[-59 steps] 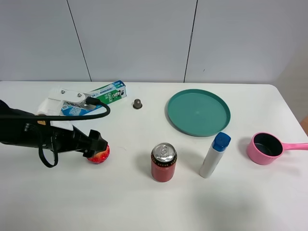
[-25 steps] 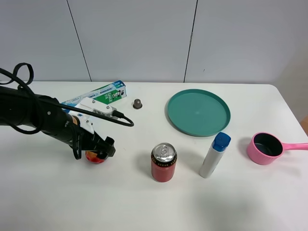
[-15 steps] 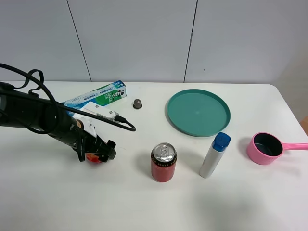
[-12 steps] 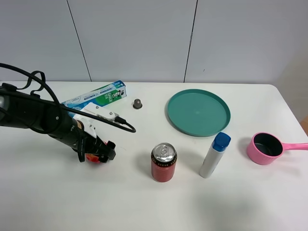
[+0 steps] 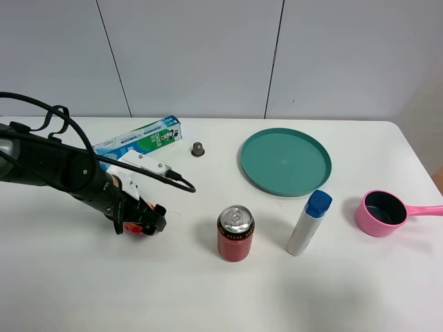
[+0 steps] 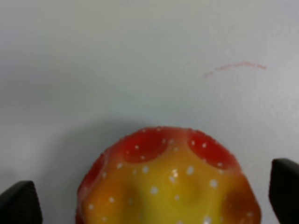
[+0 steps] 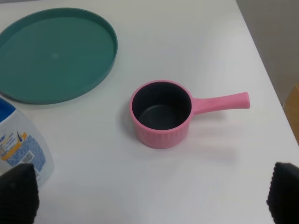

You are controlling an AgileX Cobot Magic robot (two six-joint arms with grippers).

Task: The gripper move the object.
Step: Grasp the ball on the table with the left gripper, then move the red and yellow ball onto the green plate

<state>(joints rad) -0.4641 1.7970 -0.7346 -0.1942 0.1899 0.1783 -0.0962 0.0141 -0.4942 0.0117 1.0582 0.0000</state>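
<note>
The object, a small red toy fruit with a yellow bumpy top (image 5: 136, 227), sits on the white table left of centre. My left gripper (image 5: 145, 223), black with a white block and cables, is lowered over it. In the left wrist view the fruit (image 6: 168, 182) lies between the two black fingertips (image 6: 18, 203), with a gap on each side, so the left gripper (image 6: 152, 200) is open around it. My right gripper (image 7: 152, 198) is open and empty above the table's right side; it does not show in the exterior view.
A red soda can (image 5: 236, 233) stands right of the fruit. A white bottle with a blue cap (image 5: 309, 223), a teal plate (image 5: 285, 161) and a pink pot (image 5: 381, 212) are further right. A toothpaste box (image 5: 142, 136) and a tiny grey cap (image 5: 198, 149) lie behind.
The left arm has swung from lying flat at the left to reaching down over the fruit. In the last half second it barely moved. The fruit has stayed in place.
</note>
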